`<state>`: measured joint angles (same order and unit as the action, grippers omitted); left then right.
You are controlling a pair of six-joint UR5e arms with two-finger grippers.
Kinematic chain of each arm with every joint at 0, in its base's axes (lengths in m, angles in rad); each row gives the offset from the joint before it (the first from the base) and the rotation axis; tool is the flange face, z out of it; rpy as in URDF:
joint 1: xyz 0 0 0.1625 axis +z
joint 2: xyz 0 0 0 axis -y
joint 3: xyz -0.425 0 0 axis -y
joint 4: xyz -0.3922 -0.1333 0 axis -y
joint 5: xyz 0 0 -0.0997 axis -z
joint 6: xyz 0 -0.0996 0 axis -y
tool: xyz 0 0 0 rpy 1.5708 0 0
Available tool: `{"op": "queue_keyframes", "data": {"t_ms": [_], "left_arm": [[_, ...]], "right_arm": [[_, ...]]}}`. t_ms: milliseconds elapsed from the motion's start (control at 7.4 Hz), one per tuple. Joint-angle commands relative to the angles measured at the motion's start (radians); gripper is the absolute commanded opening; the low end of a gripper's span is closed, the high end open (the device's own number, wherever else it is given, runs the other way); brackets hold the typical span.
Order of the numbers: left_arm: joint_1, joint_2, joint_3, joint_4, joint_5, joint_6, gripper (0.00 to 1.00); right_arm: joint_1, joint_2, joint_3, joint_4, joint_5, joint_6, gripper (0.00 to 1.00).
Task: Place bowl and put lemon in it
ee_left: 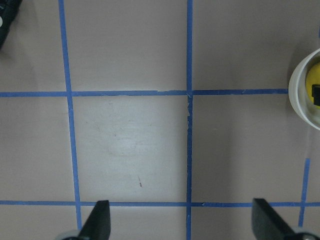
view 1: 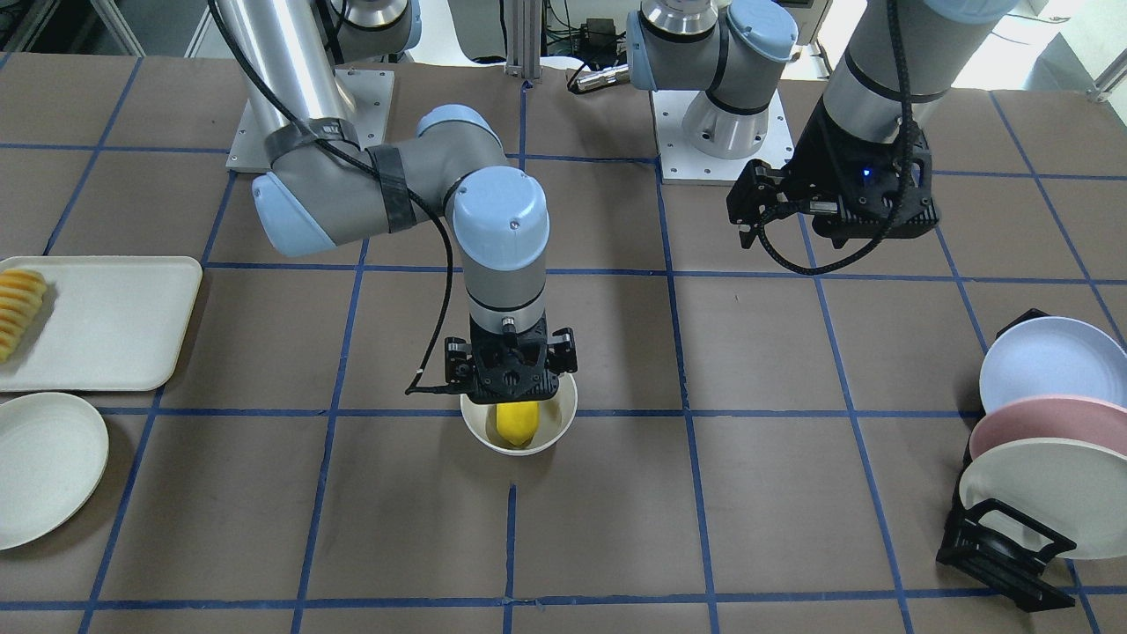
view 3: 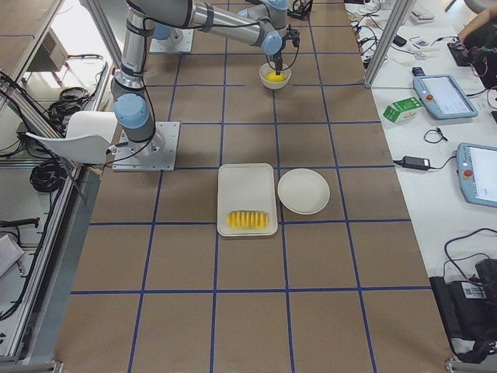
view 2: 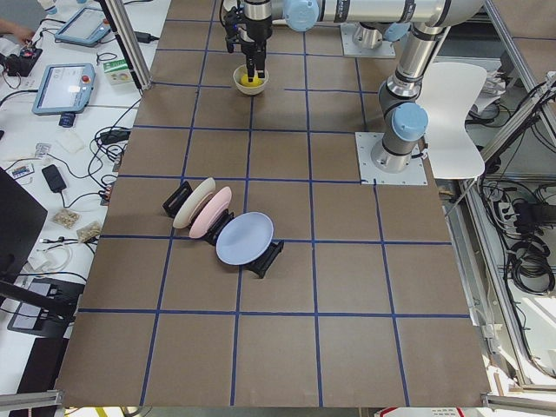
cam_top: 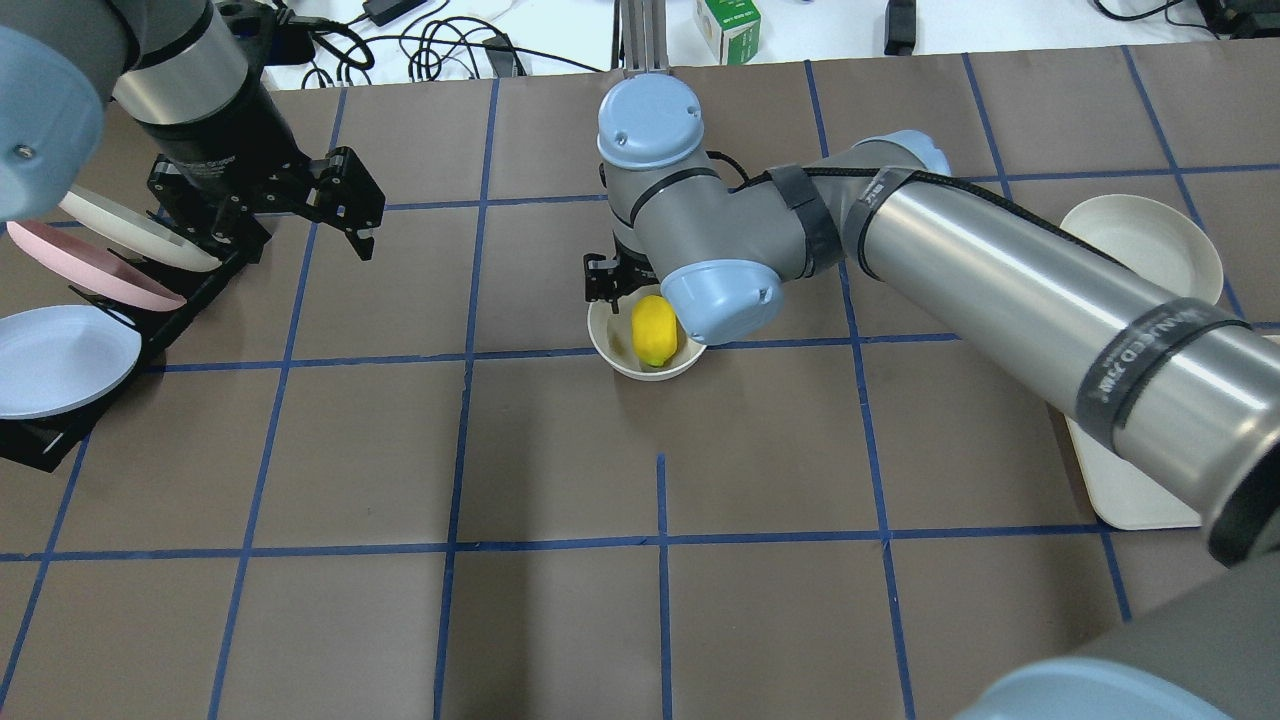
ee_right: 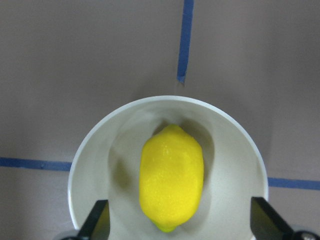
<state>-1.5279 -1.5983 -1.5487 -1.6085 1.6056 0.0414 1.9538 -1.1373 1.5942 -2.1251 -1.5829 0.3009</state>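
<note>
The off-white bowl [view 1: 563, 414] stands upright on the brown table near its middle; it also shows in the overhead view [cam_top: 620, 355]. The yellow lemon [view 1: 516, 424] lies inside it, as the right wrist view shows [ee_right: 171, 185]. My right gripper [ee_right: 182, 222] hangs straight above the bowl [ee_right: 230, 165], open, its fingers spread wide on both sides of the lemon and not touching it. My left gripper [ee_left: 182, 220] is open and empty, held above bare table off to my left [cam_top: 280, 235], near the plate rack. The bowl's rim [ee_left: 300, 95] shows at the left wrist view's right edge.
A black rack with pastel plates [view 1: 1039, 440] stands at my left end of the table. A cream tray [view 1: 106, 321] with ridged orange-yellow slices [view 1: 18, 308] and a flat cream plate [view 1: 44, 467] lie at my right end. The arm bases [view 1: 722, 123] stand at the back.
</note>
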Motion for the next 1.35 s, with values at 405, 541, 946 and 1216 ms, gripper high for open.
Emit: {"op": "queue_keyframes", "data": {"t_ms": [405, 541, 946, 1216], "left_arm": [[0.000, 0.006, -0.001, 0.002, -0.010, 0.000, 1.00], [0.003, 0.002, -0.001, 0.007, -0.010, 0.003, 1.00], [0.006, -0.012, -0.002, 0.009, -0.003, 0.006, 1.00], [0.006, -0.014, -0.002, 0.009, -0.003, 0.008, 1.00]], "right_arm": [[-0.233, -0.413, -0.013, 0.415, 0.006, -0.057, 1.00], [-0.315, -0.453, -0.011, 0.468, 0.014, -0.128, 1.00], [-0.340, -0.489, 0.004, 0.507, 0.009, -0.289, 1.00], [-0.340, -0.489, 0.006, 0.507, 0.014, -0.292, 1.00]]}}
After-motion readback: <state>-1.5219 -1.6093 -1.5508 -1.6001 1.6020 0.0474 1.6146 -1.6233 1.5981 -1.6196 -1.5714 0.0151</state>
